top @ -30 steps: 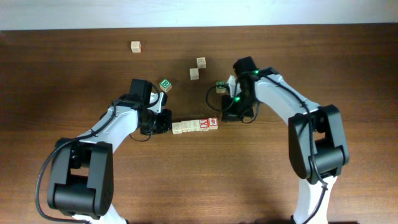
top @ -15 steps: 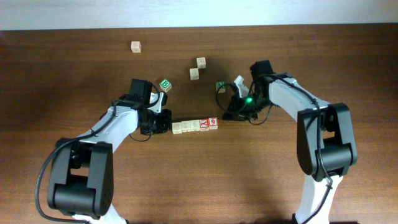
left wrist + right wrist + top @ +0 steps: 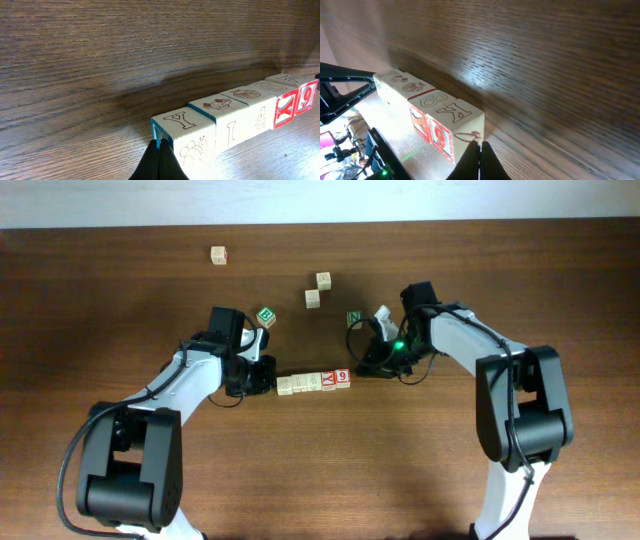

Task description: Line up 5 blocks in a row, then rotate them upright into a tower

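Observation:
Five blocks [image 3: 313, 382] lie end to end in a row at the table's middle. In the left wrist view the nearest block [image 3: 185, 132] has a blue end face, and farther along come a red Y face [image 3: 285, 107] and a red 9 [image 3: 307, 95]. My left gripper [image 3: 160, 160] is shut, and its tip touches that blue end face at the row's left end [image 3: 273, 383]. My right gripper [image 3: 480, 150] is shut too. Its tip rests against the carrot-marked end face of the last block [image 3: 457, 120], at the row's right end [image 3: 357, 372].
A green B cube [image 3: 265, 316] sits behind the left arm and a green N cube [image 3: 353, 317] beside the right arm. Two tan cubes [image 3: 323, 279] [image 3: 313, 298] lie farther back, with another [image 3: 218, 255] at the far left.
The right arm's wrist swung to the right, while its tip stayed by the row's right end. The row and the left arm have not moved.

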Tool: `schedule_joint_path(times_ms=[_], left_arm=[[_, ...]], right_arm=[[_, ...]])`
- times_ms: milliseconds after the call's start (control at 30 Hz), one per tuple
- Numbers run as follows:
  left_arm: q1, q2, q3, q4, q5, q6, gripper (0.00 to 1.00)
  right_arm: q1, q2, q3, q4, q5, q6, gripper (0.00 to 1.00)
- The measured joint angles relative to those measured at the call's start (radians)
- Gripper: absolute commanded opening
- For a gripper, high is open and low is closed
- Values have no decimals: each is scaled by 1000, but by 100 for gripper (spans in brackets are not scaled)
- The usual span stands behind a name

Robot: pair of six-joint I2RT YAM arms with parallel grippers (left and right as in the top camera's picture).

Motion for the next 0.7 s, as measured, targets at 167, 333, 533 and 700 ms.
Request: schedule_joint_path(times_ms=[167, 333, 533, 700], left_arm=[[0, 0, 0, 0, 0, 0, 0], [0, 0, 0, 0, 0, 0, 0], [0, 0, 0, 0, 0, 0, 0], [0, 0, 0, 0, 0, 0, 0]], right_arm=[[24, 0, 0, 21, 0, 18, 5], [24, 0, 0, 21, 0, 23, 5], [25, 0, 0, 21, 0, 24, 5], [25, 0, -18, 29, 1, 26, 4]])
